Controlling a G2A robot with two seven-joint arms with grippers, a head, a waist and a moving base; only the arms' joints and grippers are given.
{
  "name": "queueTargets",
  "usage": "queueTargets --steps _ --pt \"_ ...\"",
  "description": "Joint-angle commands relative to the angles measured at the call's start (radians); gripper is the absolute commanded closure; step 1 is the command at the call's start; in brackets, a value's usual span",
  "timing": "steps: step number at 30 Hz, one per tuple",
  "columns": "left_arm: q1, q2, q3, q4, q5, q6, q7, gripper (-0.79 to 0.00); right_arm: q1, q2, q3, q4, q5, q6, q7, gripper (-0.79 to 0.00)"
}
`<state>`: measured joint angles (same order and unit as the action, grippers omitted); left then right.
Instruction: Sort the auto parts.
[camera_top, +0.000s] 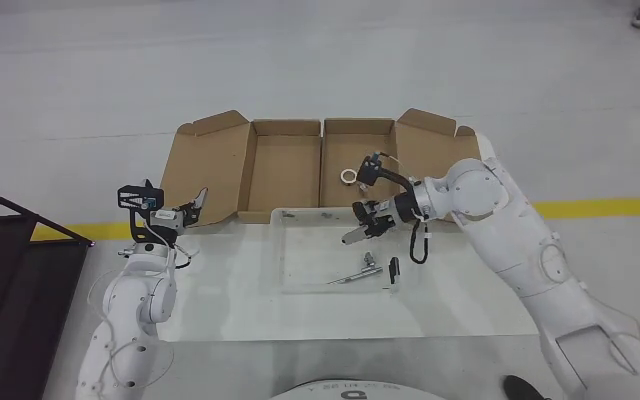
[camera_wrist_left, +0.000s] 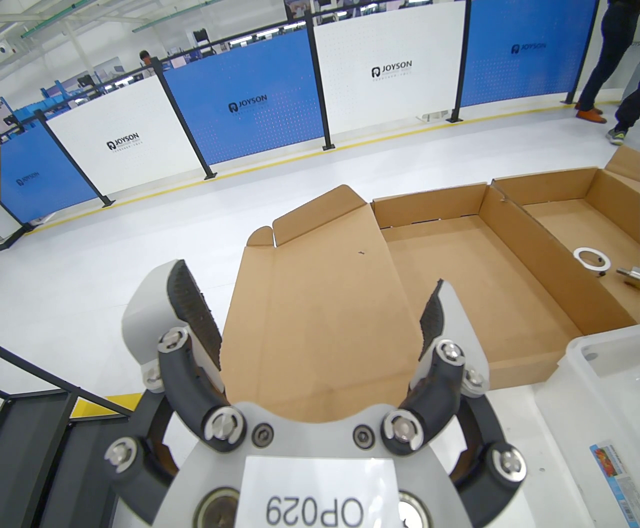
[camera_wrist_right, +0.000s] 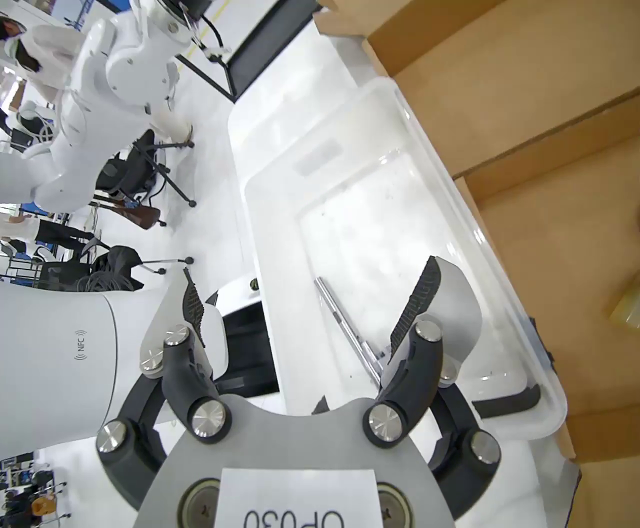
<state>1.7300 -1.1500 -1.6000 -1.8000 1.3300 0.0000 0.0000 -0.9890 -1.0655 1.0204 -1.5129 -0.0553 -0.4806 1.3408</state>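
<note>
- A white label sits on the base plate of my left gripper. It carries one short code of black letters and digits, seen upside down.
- A like white label sits on the base plate of my right gripper, also with a black code upside down and partly cut off.
- The white fence panels behind the table each bear a dark logo and a word mark with a line of fine print under it.
- The blue fence panels bear the same logo and word mark.
- A small colour-printed sticker is stuck on the side of the clear tray. Its print is too small to read.
</note>
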Motion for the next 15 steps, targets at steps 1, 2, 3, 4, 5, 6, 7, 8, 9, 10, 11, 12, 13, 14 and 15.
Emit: queueTargets --steps 1,2,3,4,5,6,7,8,9,10,11,12,13,14,15 --pt "0.000 0.000 0.000 0.000 0.000 0.000 0.000 -0.785 0.006 0.015 -0.026 -0.013 0.011 0.033 0.032 -0.683" --pt "0.000 0.000 0.000 0.000 0.000 0.000 0.000 -0.785 0.009 0.023 -0.039 -0.017 0.010 0.045 0.044 -0.674" --pt "0.000 0.000 0.000 0.000 0.000 0.000 0.000 -0.785 0.012 0.032 -0.056 -0.020 -0.002 0.057 0.056 -0.677" --pt "0.000 0.000 0.000 0.000 0.000 0.000 0.000 -0.785 0.015 0.040 -0.072 -0.015 -0.012 0.064 0.063 -0.677" --pt "0.000 0.000 0.000 0.000 0.000 0.000 0.000 -0.785 0.021 0.046 -0.086 -0.005 -0.019 0.065 0.064 -0.677" --pt "0.000 0.000 0.000 0.000 0.000 0.000 0.000 -0.785 0.028 0.052 -0.096 0.019 -0.030 0.062 0.061 -0.656" --pt "0.000 0.000 0.000 0.000 0.000 0.000 0.000 -0.785 0.036 0.056 -0.106 0.039 -0.034 0.056 0.055 -0.634" --pt "0.000 0.000 0.000 0.000 0.000 0.000 0.000 -0.785 0.042 0.059 -0.117 0.057 -0.034 0.051 0.050 -0.606" --pt "0.000 0.000 0.000 0.000 0.000 0.000 0.000 -0.785 0.048 0.060 -0.129 0.072 -0.030 0.048 0.047 -0.597" --pt "0.000 0.000 0.000 0.000 0.000 0.000 0.000 -0.785 0.054 0.062 -0.139 0.086 -0.025 0.048 0.047 -0.566" --pt "0.000 0.000 0.000 0.000 0.000 0.000 0.000 -0.785 0.061 0.064 -0.149 0.103 -0.021 0.047 0.046 -0.551" --pt "0.000 0.000 0.000 0.000 0.000 0.000 0.000 -0.785 0.067 0.065 -0.158 0.116 -0.018 0.046 0.044 -0.539" --pt "0.000 0.000 0.000 0.000 0.000 0.000 0.000 -0.785 0.073 0.066 -0.167 0.128 -0.015 0.044 0.043 -0.517" --pt "0.000 0.000 0.000 0.000 0.000 0.000 0.000 -0.785 0.078 0.066 -0.176 0.141 -0.011 0.042 0.041 -0.517" --pt "0.000 0.000 0.000 0.000 0.000 0.000 0.000 -0.785 0.083 0.066 -0.185 0.152 -0.004 0.042 0.040 -0.505"
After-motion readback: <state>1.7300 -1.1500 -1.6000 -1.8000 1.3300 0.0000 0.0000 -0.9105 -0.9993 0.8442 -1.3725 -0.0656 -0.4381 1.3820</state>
